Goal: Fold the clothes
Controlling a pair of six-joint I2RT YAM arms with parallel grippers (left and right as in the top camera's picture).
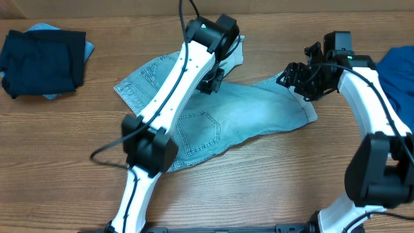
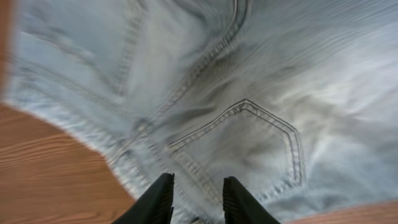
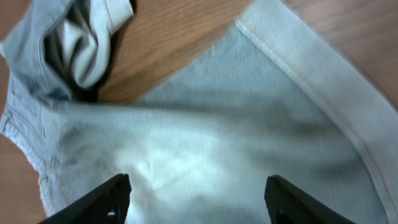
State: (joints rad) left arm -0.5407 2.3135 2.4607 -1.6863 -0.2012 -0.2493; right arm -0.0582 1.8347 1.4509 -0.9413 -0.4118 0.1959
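Observation:
Pale blue denim shorts (image 1: 259,110) lie spread in the middle of the table, back pockets up. My left gripper (image 1: 210,83) is raised above them. In the left wrist view its fingers (image 2: 198,180) are close together with a stitched denim edge (image 2: 205,124) running between them, beside a back pocket (image 2: 255,143). My right gripper (image 1: 292,76) hovers over the shorts' right leg. It is wide open and empty (image 3: 199,180) above flat denim (image 3: 217,130). A dark navy garment (image 1: 42,61) lies far left. A royal-blue garment (image 1: 398,68) lies far right.
The wooden table (image 1: 77,149) shows bare to the left of and in front of the shorts. A bunched fold of the shorts (image 3: 81,50) sits ahead of the right gripper. A pale blue cloth (image 1: 88,46) peeks from under the navy garment.

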